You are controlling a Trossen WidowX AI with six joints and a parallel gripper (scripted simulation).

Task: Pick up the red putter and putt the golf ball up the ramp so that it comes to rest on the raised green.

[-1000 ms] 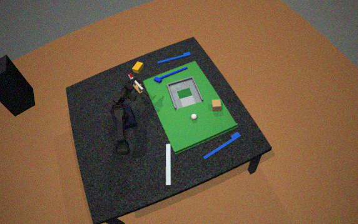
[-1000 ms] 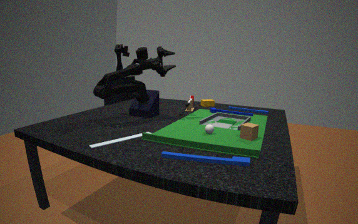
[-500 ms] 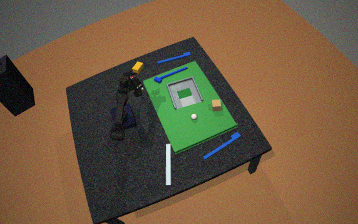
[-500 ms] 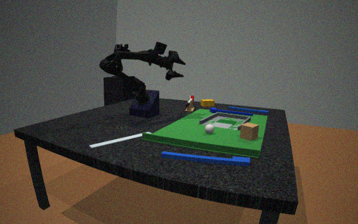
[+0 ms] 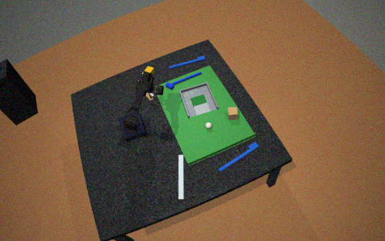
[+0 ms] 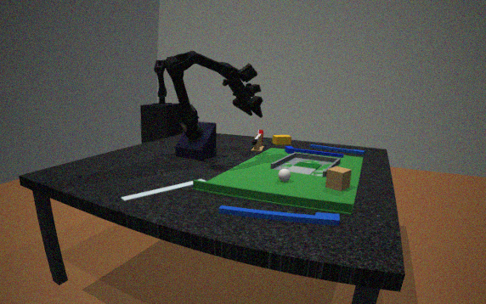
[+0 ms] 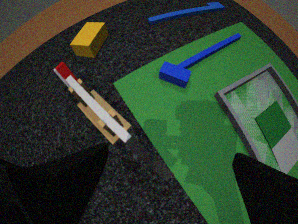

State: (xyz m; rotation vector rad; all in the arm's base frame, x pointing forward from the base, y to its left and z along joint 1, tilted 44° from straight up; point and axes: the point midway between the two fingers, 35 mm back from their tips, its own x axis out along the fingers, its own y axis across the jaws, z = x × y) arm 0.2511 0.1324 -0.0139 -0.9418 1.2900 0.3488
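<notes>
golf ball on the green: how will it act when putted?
The golf ball is a smooth sphere on the flat green mat, so it likely rolls at a light tap. Nothing rims the mat, so a hard or off-line hit may send it off. The tan block beside it could deflect it.

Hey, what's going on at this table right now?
A black robot arm holds its open, empty gripper above the red-tipped white putter, which leans on a small wooden stand beside the green mat. The golf ball sits on the mat below the ramp, not yet putted.
</notes>
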